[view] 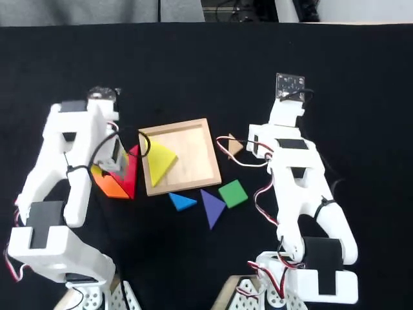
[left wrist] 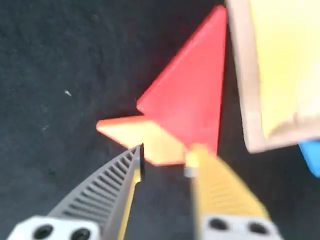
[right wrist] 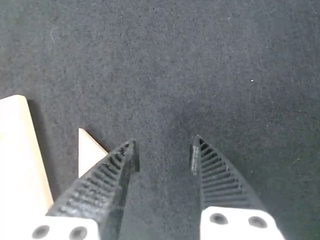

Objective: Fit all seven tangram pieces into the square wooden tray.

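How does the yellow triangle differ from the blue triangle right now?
The yellow triangle lies inside the wooden tray; the blue triangle sits on the black cloth just outside it. The yellow triangle is clearly larger than the blue triangle. Both are triangular tangram pieces.

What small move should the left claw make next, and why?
Probably lower and close on the orange piece: the open left claw straddles its corner beside the red triangle, and only the yellow triangle lies in the tray.
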Robot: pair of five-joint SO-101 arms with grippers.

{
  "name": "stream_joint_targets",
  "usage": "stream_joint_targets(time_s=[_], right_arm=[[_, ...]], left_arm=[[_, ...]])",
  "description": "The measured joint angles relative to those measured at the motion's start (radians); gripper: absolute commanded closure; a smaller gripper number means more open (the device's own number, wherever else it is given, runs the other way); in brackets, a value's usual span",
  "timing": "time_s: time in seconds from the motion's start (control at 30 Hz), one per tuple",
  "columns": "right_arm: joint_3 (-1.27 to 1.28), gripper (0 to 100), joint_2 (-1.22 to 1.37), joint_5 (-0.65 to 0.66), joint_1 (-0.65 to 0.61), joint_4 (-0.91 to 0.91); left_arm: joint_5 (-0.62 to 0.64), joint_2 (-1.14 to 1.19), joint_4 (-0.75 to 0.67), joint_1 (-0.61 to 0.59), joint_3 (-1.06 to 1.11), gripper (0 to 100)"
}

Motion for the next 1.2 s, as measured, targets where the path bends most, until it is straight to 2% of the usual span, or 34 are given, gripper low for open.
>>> stream_joint_targets(time_s=[0.17, 0.37, 0.77, 0.97, 1.2], right_arm=[[0.0, 82.2, 0.0, 0.0, 0.0, 0.0], [0.0, 82.2, 0.0, 0.0, 0.0, 0.0], [0.0, 82.2, 0.0, 0.0, -0.012, 0.0], [0.0, 82.2, 0.0, 0.0, -0.028, 0.0], [0.0, 82.2, 0.0, 0.0, -0.028, 0.0]], left_arm=[[-0.005, -0.005, -0.216, 0.018, 0.164, 66], [0.092, -0.009, -0.344, 0.009, 0.192, 67], [0.11, -0.009, -0.345, -0.011, 0.19, 67], [0.015, -0.021, -0.296, -0.014, 0.149, 67], [-0.055, -0.021, -0.364, -0.018, 0.152, 67]])
